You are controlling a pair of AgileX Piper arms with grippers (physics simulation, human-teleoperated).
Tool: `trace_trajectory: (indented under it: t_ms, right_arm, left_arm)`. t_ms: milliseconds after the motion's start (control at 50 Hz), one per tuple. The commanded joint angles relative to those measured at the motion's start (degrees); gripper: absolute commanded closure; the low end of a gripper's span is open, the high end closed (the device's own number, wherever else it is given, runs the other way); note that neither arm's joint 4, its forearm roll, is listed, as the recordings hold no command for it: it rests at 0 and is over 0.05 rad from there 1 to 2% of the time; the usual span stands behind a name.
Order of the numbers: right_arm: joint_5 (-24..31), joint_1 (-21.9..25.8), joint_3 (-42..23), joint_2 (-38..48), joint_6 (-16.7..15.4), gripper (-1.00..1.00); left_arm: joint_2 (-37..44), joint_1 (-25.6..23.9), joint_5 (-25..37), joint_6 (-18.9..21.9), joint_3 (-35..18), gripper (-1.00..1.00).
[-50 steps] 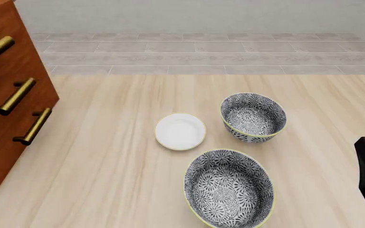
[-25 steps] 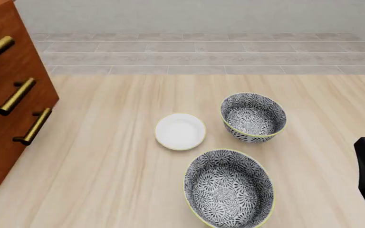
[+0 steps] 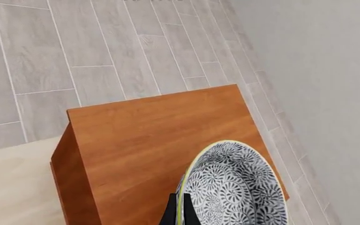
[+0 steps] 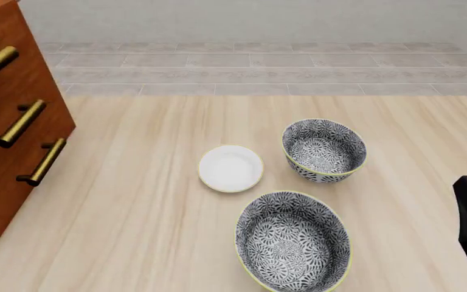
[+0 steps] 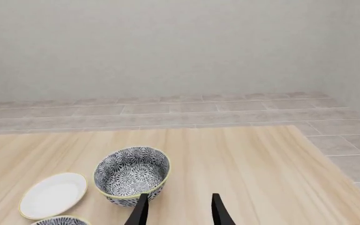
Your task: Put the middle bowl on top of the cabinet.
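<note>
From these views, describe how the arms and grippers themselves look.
Little shows. The right gripper has two slim, flat black fingers tapering upward; in the front view the right arm appears only as a plain black angular block at the edge. Of the left gripper only thin dark finger edges show. No cables or markings visible.

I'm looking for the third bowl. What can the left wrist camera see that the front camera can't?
Only the left wrist view shows the middle bowl over the cabinet top, its rim pinched in the left gripper.

Only the front view shows the two other patterned bowls, the white saucer, and the cabinet's brass handles.

Both show the cabinet and the wooden table.
</note>
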Motion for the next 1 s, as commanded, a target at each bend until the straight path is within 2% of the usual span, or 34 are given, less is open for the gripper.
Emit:
trace_trajectory:
  t_ms: [20,340,520,580,600,1000]
  right_arm:
    - [-0.2,0.0,0.0,0.2,0.1,-1.0]
    - [-0.3,0.0,0.0,0.3,0.3,-1.0]
    - [-0.6,0.0,0.0,0.6,0.3,-1.0]
    - [-0.7,0.0,0.0,0.6,0.3,-1.0]
    - [-0.7,0.0,0.0,0.6,0.3,-1.0]
    - [0.0,0.0,0.0,-0.1,0.4,-1.0]
  left_arm:
    - [-0.1,0.0,-0.4,0.3,0.4,1.0]
    - [-0.6,0.5,-0.3,0.0,-0.1,1.0]
    - [-1.4,-0.1,-1.2,-2.0,0.9,1.0]
    - [-2.2,-0.9,-2.2,-3.9,2.1,1.0]
    - [-2.2,-0.7,-2.0,-3.7,1.9,-1.0]
    - [-3.2,-1.6,-2.4,-4.4,2.1,-1.0]
